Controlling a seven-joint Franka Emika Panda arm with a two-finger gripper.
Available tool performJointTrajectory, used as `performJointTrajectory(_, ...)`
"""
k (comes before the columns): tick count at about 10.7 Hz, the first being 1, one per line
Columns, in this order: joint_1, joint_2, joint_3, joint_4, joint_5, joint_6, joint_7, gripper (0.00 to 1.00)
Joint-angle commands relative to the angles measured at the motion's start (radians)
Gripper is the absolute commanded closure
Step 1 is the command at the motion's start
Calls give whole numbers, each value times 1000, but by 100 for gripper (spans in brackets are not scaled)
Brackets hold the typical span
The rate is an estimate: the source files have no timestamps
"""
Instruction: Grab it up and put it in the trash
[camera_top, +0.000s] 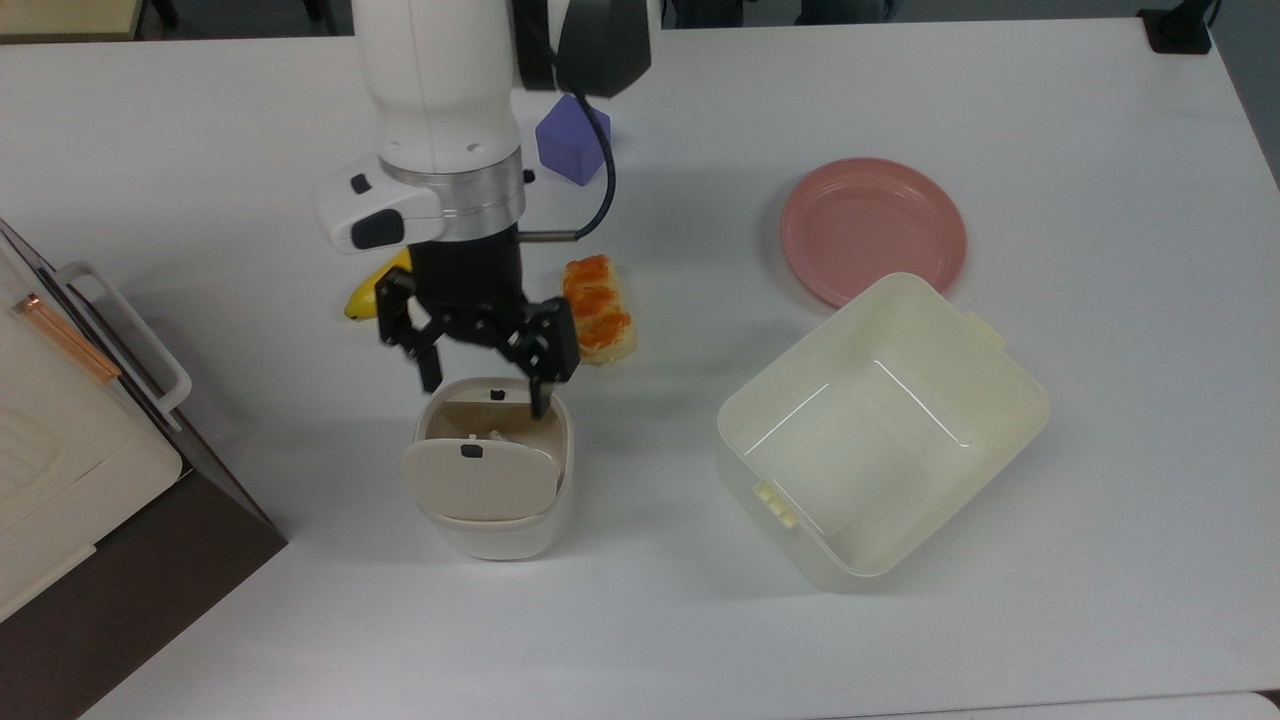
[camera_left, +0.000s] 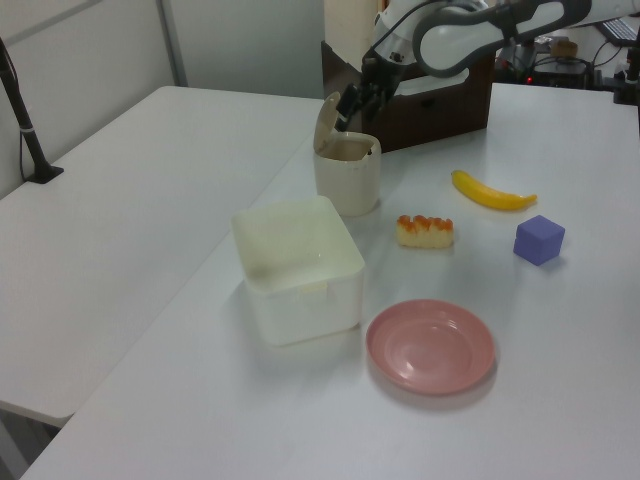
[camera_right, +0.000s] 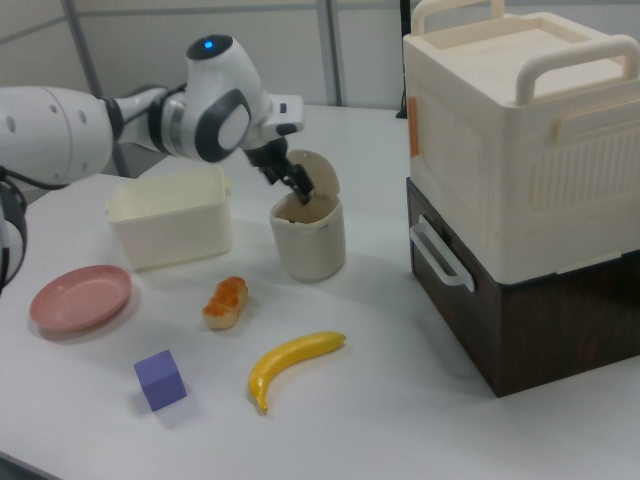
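My gripper (camera_top: 483, 382) hangs directly above the trash bin's (camera_top: 495, 525) mouth, fingers spread wide and holding nothing. The square tub (camera_top: 880, 425) and pink plate (camera_top: 872, 228) sit well apart toward the top view's right. The bin's flap lid (camera_top: 480, 480) is tilted back, which leaves the opening under my fingertips free for a drop. The bread (camera_top: 598, 308) lies just beside my gripper on the top view's right; the banana (camera_top: 365, 298) lies partly under my wrist. A small whitish lump inside the bin, below my fingers, appears to be the paper wad (camera_top: 493, 435). It is lumpy, with no readable long axis or heading. I judge the release done.
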Motion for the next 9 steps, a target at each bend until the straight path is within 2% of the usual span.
performJointTrajectory(1,69,-144,3,-30,-14,-420,26,0)
performJointTrajectory(3,117,-210,-1,-47,-17,-594,24,0)
performJointTrajectory(6,178,-334,-7,-142,-16,-622,18,0)
performJointTrajectory(9,174,-344,-19,-132,-16,-683,-54,0)
